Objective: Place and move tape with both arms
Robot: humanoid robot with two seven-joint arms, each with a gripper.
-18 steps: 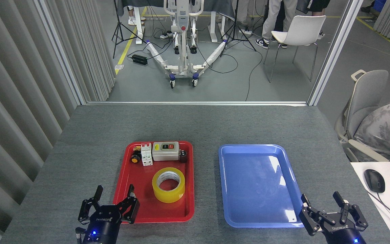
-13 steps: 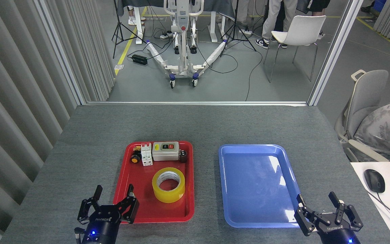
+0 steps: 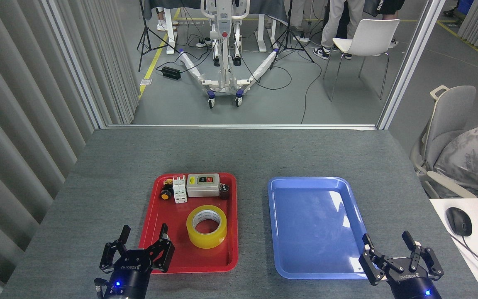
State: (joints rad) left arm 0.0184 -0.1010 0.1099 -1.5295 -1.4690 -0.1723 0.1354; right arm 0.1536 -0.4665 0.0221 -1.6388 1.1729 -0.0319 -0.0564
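Grey felt-like table (image 3: 239, 153) fronts cluttered workshop floor (image 3: 264, 104).

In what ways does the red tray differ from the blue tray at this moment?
The red tray holds the tape and small electrical parts; the blue tray holds nothing. The red tray lies left, before the left end effector; the blue lies right. Both are rectangular and flat on the grey table.

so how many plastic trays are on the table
2: a red rectangular plastic tray on the left, holding the yellow tape roll, and an empty blue rectangular plastic tray to its right.
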